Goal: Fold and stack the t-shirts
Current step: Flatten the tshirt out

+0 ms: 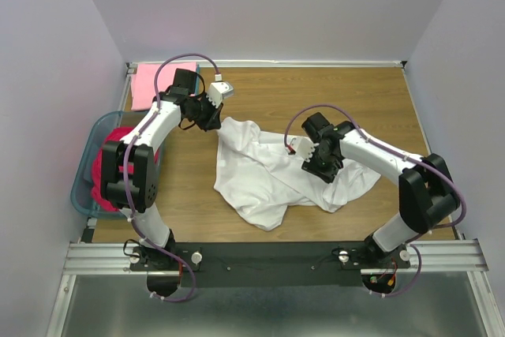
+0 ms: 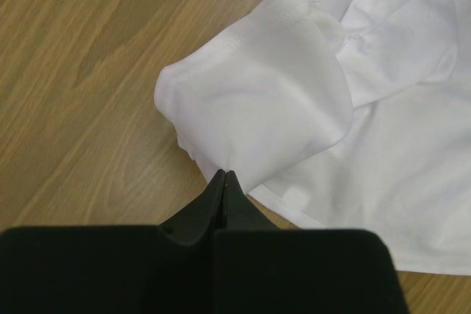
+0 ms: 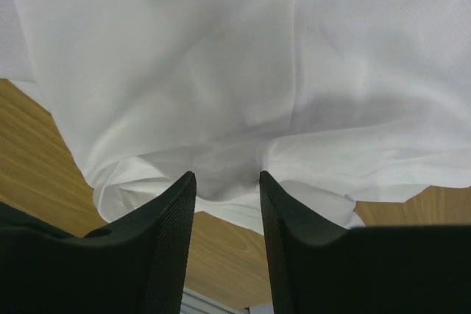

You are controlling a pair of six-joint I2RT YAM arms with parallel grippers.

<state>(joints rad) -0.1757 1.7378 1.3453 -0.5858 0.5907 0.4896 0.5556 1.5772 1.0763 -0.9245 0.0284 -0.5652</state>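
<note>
The white t-shirt lies crumpled in the middle of the wooden table. My left gripper is at its far left corner. In the left wrist view the gripper is shut, with a sleeve fold of the white t-shirt pinched at its tips. My right gripper is on the shirt's right side. In the right wrist view it is open, with the white t-shirt bunched just ahead of its tips. The light pink t-shirt lies folded at the back left. The magenta-red t-shirt sits in the basket.
The teal plastic basket stands at the table's left edge beside the left arm. Purple walls close in the back and sides. Bare wood shows at the back right, and a metal rail runs along the near edge.
</note>
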